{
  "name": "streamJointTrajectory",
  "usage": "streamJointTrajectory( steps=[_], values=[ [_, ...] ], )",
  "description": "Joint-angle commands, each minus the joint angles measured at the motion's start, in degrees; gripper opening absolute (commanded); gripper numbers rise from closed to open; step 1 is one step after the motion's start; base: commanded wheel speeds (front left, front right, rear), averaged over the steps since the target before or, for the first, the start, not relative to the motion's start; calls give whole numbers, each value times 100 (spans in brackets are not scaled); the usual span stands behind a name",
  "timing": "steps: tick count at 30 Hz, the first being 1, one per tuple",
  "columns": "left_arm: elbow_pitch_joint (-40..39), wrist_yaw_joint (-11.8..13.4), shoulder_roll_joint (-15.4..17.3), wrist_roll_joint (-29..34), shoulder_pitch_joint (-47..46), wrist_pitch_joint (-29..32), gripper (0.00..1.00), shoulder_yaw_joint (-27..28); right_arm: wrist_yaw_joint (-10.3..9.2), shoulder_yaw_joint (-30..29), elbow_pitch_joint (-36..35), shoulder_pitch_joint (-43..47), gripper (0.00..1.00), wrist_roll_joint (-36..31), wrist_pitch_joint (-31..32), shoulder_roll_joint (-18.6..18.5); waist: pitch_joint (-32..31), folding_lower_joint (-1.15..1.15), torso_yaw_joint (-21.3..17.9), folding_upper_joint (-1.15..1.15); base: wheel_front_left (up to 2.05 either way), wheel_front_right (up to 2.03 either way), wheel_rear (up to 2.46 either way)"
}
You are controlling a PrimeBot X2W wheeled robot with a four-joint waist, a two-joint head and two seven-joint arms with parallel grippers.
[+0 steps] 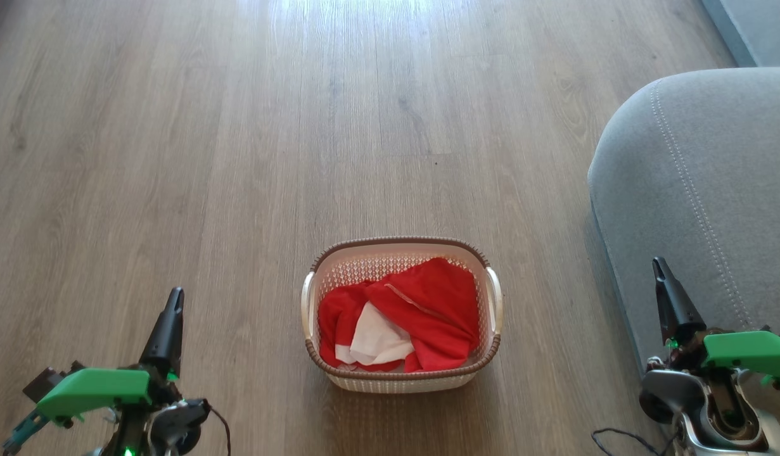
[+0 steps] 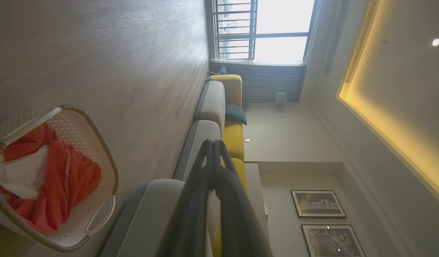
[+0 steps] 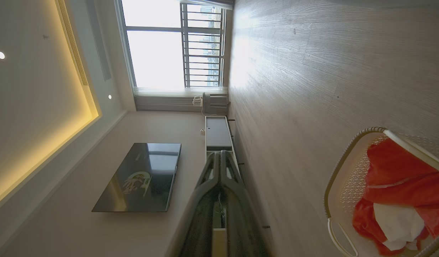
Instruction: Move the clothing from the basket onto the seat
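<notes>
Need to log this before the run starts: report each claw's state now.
Left claw: closed, holding nothing.
Right claw: closed, holding nothing.

The floor (image 1: 237, 126) is of pale grey-brown wood planks, with a bright glare of daylight at its far end. The light comes from a tall window (image 3: 155, 53) with a barred railing outside. On one wall hangs a dark TV (image 3: 141, 178), near a low cabinet (image 3: 217, 132). On another wall are two framed pictures (image 2: 317, 203). The ceiling has a warm yellow light strip (image 2: 394, 135) and small spotlights (image 2: 435, 42).
</notes>
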Motion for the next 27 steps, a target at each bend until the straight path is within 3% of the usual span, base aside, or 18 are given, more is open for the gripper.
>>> streamJointTrajectory(
  steps=[1,27],
  values=[
    [-202,-54,87,-40,-270,41,0,146,0,101,-222,-107,0,36,32,0,0,0,0,0,0,0,0],
    [-202,-54,87,-40,-270,41,0,146,0,101,-222,-107,0,36,32,0,0,0,0,0,0,0,0]
  ],
)
